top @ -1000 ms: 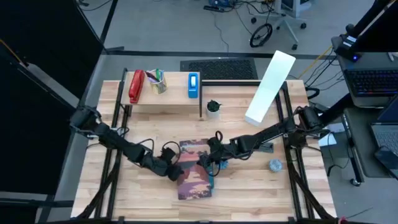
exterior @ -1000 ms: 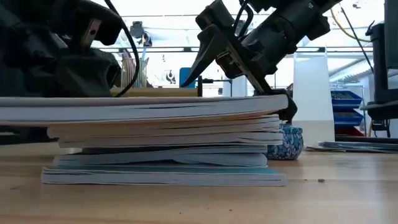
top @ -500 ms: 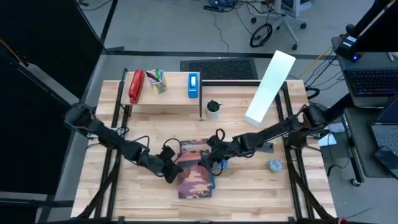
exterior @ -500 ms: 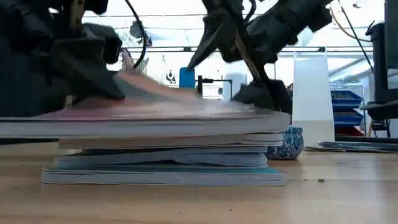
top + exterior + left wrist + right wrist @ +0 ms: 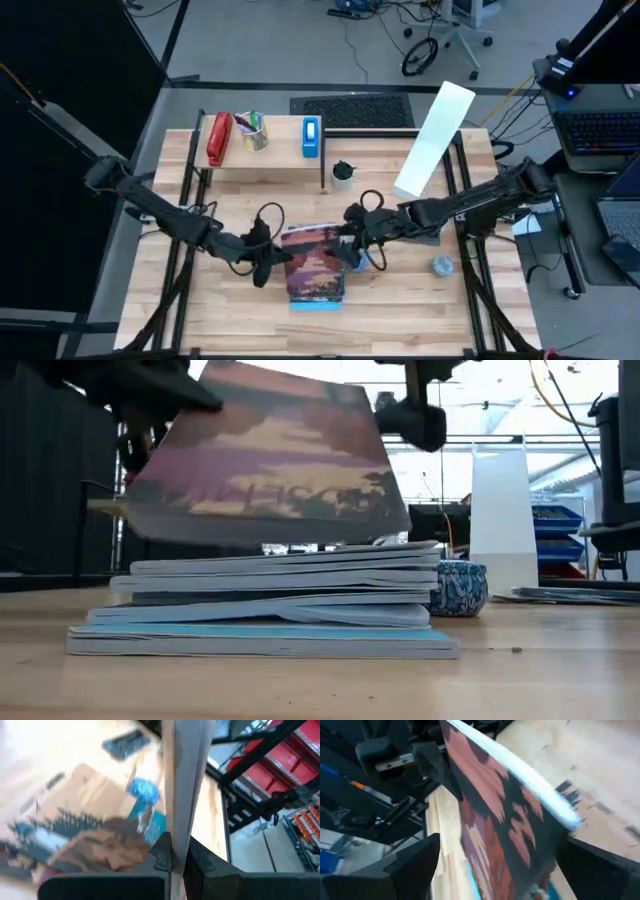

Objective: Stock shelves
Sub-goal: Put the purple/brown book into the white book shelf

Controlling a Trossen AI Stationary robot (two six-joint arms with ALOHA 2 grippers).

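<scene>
Looking straight down from the high view, you see the left gripper (image 5: 262,262) at the left edge of the top book (image 5: 312,262) and the right gripper (image 5: 352,245) at its right edge, both over the stack of books (image 5: 318,292) on the desk (image 5: 400,310). The wooden shelf (image 5: 265,160) sits toward the far side of the desk, left of centre, and the white file holder (image 5: 432,140) lies far right, nearer the right arm. Both targets lie away beyond the stack, so the book must travel forward across the desk.

From the low view, the top book (image 5: 270,470) is lifted clear of the stack of books (image 5: 265,615) and tilted, its cover facing the camera. The white file holder (image 5: 498,510) stands behind at right.

From the left wrist view, the left gripper (image 5: 176,855) is pinching the book's edge, the book (image 5: 182,780) running away from it along its long axis.

From the right wrist view, the book's cover (image 5: 500,820) fills the middle; the right gripper's own fingers are open, not closed on it.
</scene>
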